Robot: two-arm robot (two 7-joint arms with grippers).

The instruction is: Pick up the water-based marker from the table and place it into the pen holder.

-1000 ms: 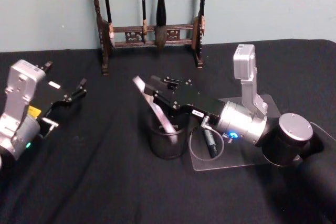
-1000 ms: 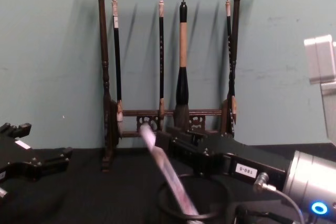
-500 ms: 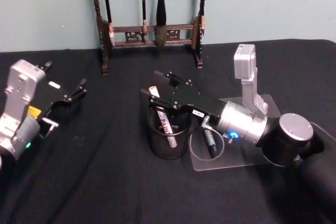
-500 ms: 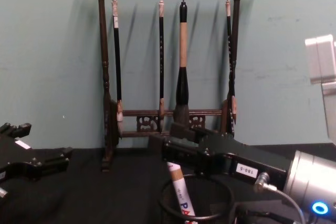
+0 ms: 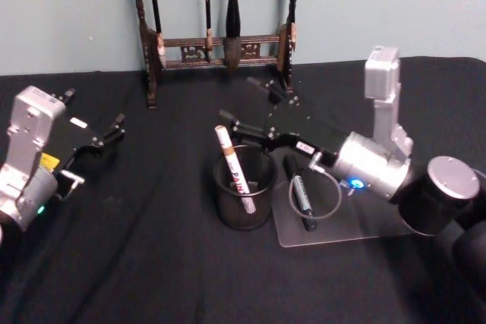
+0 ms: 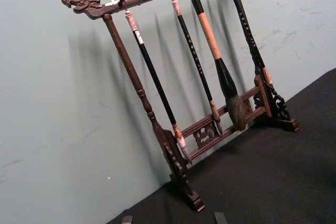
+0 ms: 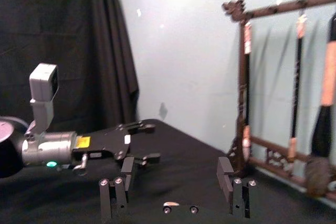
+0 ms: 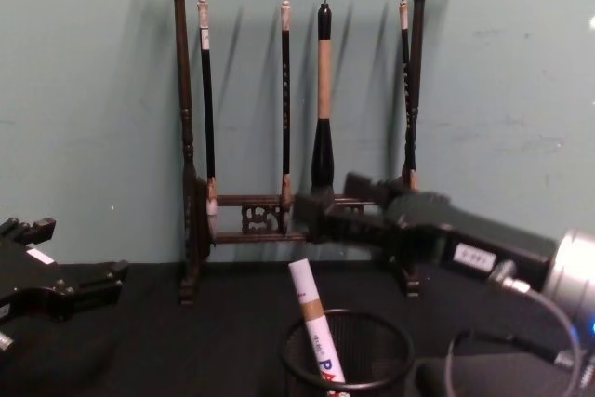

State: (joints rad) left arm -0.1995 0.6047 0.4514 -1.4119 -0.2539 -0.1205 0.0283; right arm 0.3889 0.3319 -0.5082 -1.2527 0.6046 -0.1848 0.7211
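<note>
The left gripper (image 5: 91,153) sits parked at the left of the black table (image 5: 152,271), fingers apart, holding nothing. Nearer me, centre: the pen holder (image 5: 231,214) w/ the marker (image 5: 231,166) standing in it, tilted, top end poking above the rim and leaning left. Just right of the holder is a clear plate (image 5: 357,225) w/ a dark pen (image 5: 301,196) lying on it, not my target. Beyond and above the holder the right gripper (image 5: 236,98) hangs wide open, nothing btwn its fingers, apart from the marker. Far back at the wall is the brush rack (image 5: 220,41).

My read: pick and drop are done, the marker's in the cup. All that's left, imo, is pulling the right arm clear w/o clipping the marker top or the rack behind.

View diffs:
- **Head cam:** gives me the layout, incl. plate and dark pen.
- **Chest cam:** adds the side-on look, i.e. how far the marker (image 8: 310,318) stands proud of the mesh rim, plus its lettering.
- **Right wrist cam:** confirms the jaws are spread and empty, and looks across at the left gripper (image 7: 151,142), also spread.
- **Left wrist cam:** looks at the rack w/ its hanging brushes.
</note>
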